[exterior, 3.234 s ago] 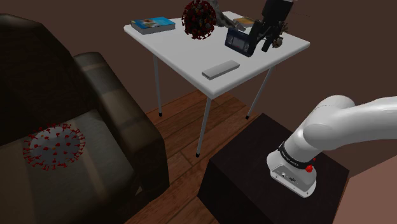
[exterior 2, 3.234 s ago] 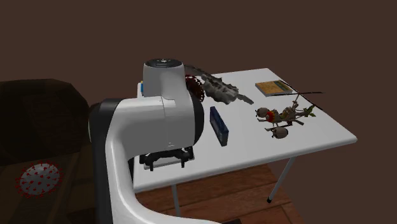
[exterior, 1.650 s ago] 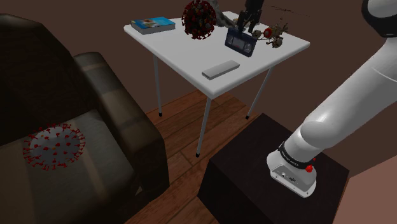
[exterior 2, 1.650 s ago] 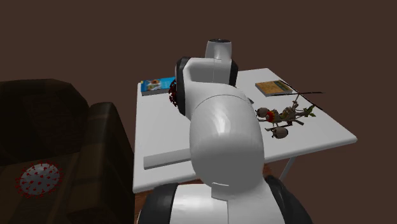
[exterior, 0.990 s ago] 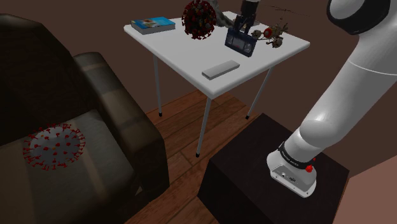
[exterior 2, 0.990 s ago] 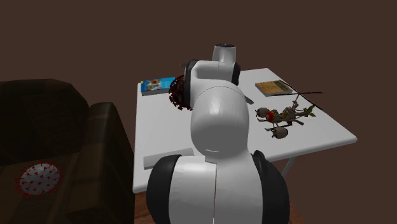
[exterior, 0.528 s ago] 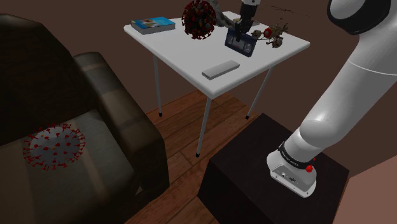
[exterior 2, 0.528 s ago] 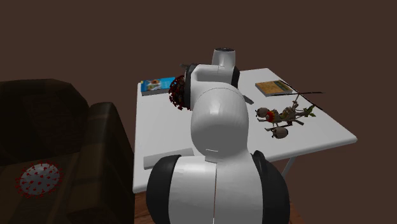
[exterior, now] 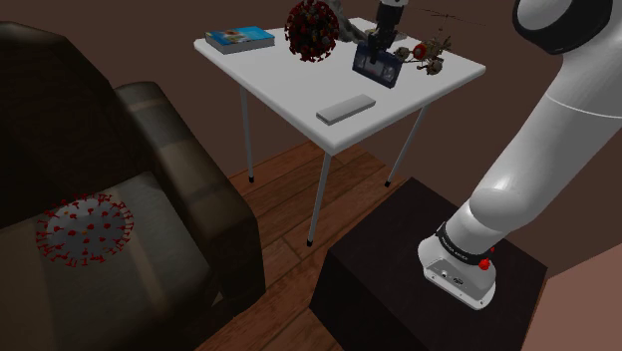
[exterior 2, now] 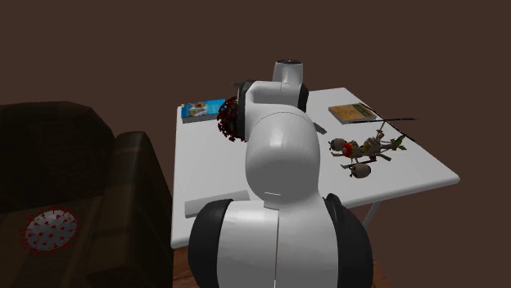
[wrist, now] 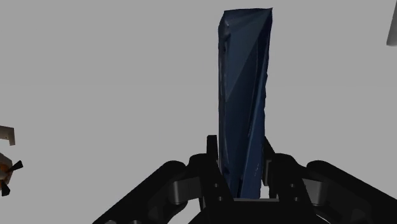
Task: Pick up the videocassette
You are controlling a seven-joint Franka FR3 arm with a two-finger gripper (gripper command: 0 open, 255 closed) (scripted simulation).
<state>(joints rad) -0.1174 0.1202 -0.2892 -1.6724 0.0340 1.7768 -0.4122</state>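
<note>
Dark-blue videocassette (wrist: 245,95) clamped btwn gripper (wrist: 240,156) fingers: grasp done, clear lift off white surface (exterior: 289,85) prob. left.

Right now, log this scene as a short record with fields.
target: dark blue videocassette, upright on its long edge, slightly tilted
gripper: black two-finger gripper, shut on the videocassette's top edge
surface: white square table on thin legs
also on table: blue-covered book, red spiky ball, flat grey bar, toy helicopter
beside table: dark brown sofa
</note>
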